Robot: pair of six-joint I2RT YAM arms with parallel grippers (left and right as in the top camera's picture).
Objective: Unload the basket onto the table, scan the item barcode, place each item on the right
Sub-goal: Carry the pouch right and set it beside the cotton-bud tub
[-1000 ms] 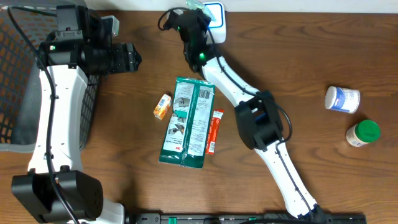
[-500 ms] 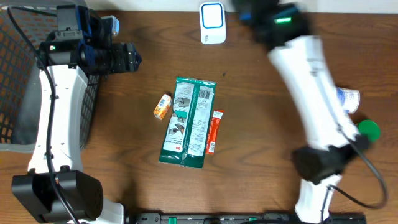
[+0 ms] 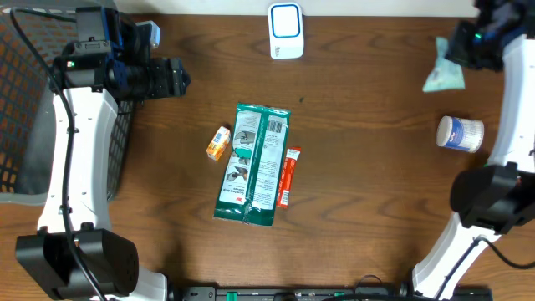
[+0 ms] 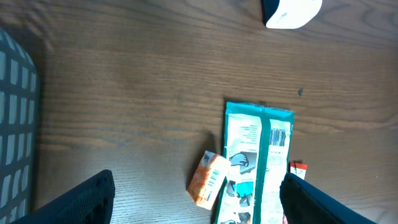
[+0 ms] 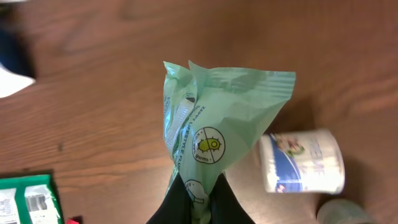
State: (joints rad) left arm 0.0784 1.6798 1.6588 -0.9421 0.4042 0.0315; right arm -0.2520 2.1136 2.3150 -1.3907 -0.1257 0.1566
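My right gripper (image 3: 457, 60) is shut on a pale green packet (image 3: 443, 76) and holds it above the table's back right corner. In the right wrist view the packet (image 5: 219, 118) fans out from the pinched fingers of this gripper (image 5: 199, 198). The white scanner with a blue face (image 3: 286, 31) stands at the back middle, well left of the packet. My left gripper (image 3: 177, 79) hovers open at the back left. In its wrist view the gripper (image 4: 199, 205) has nothing between its fingers.
A long teal packet (image 3: 252, 164), a small orange box (image 3: 218, 143) and a red sachet (image 3: 288, 176) lie mid-table. A white bottle (image 3: 460, 133) lies on its side under the held packet. A grey plastic basket (image 3: 21, 100) fills the left edge.
The right arm has swung from the scanner at the back middle across to the far right, carrying the green packet. The left arm has not moved.
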